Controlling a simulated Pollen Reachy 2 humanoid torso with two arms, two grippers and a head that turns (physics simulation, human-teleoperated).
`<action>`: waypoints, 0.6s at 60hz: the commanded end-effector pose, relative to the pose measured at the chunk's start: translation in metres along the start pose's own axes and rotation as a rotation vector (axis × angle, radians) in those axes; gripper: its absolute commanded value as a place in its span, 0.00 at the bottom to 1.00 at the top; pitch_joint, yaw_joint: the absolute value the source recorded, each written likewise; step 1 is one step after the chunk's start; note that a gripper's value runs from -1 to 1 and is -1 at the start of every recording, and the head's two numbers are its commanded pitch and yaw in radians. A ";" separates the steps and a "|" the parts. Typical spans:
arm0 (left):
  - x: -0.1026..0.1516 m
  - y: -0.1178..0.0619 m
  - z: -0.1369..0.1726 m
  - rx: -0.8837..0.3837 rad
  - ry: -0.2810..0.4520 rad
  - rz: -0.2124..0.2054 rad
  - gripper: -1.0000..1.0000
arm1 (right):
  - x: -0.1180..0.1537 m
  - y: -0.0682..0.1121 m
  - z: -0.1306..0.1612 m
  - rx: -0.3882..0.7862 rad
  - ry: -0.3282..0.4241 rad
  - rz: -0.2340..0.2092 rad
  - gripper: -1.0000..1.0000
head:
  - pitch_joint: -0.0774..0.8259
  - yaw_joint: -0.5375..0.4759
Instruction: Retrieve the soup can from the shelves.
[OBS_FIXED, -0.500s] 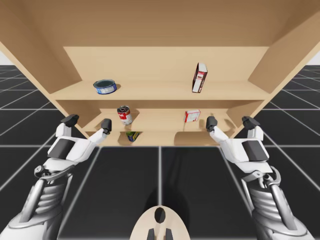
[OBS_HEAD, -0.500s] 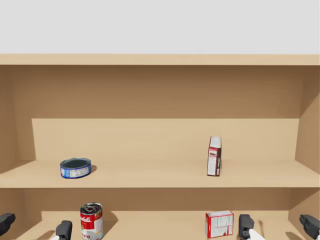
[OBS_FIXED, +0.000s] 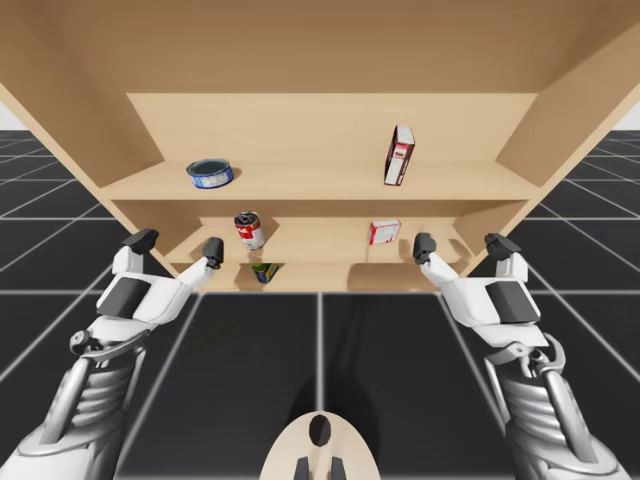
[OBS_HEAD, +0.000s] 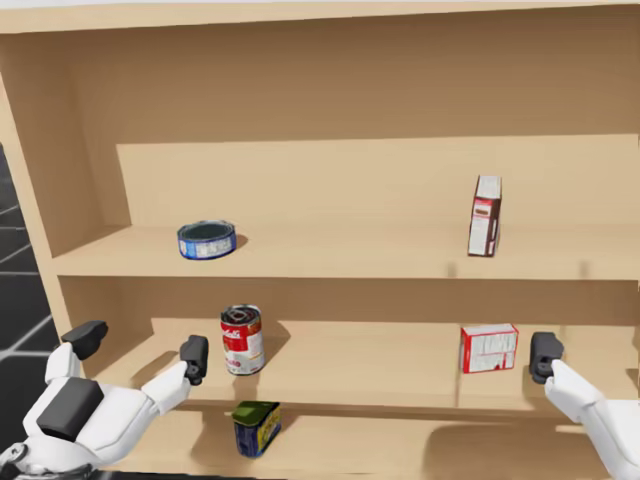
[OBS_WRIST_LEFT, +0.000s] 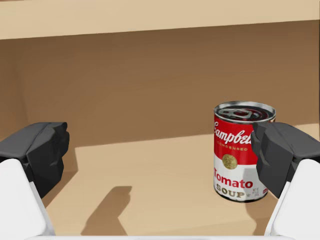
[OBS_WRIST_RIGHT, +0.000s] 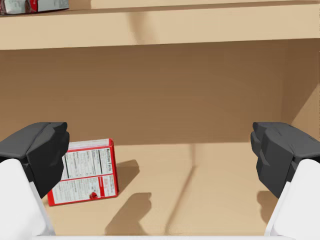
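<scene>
The soup can (OBS_FIXED: 249, 230) (OBS_HEAD: 242, 340) is red and white and stands upright on the middle shelf (OBS_HEAD: 350, 365), left of centre. My left gripper (OBS_FIXED: 176, 245) (OBS_HEAD: 140, 345) is open in front of that shelf, a little to the can's left. In the left wrist view the soup can (OBS_WRIST_LEFT: 242, 150) stands ahead of the left gripper (OBS_WRIST_LEFT: 157, 155), partly behind one finger and apart from it. My right gripper (OBS_FIXED: 461, 245) (OBS_WRIST_RIGHT: 157, 155) is open at the right end of the same shelf, with nothing between its fingers.
A small red and white box (OBS_FIXED: 384, 232) (OBS_HEAD: 488, 347) (OBS_WRIST_RIGHT: 85, 171) stands on the middle shelf beside the right gripper. The upper shelf holds a flat blue can (OBS_FIXED: 210, 173) (OBS_HEAD: 206, 240) and a tall narrow box (OBS_FIXED: 400, 155) (OBS_HEAD: 485, 215). A green and blue can (OBS_FIXED: 265, 271) (OBS_HEAD: 255, 428) sits on the lowest shelf.
My head has turned down and to the left, so the lower shelves and both grippers now show. The arms have hardly moved.
</scene>
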 end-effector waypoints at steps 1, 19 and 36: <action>0.000 0.000 0.000 -0.003 0.000 0.001 0.00 | -0.002 0.003 0.001 -0.008 0.004 -0.017 0.00 | 0.40 0.68; 0.000 -0.003 0.000 -0.021 0.017 0.009 0.00 | -0.004 0.003 0.002 -0.007 0.014 -0.014 0.00 | 0.52 0.79; 0.021 -0.033 0.007 -0.104 0.143 0.130 0.00 | -0.006 0.003 0.000 -0.009 0.021 -0.013 0.00 | 0.54 0.80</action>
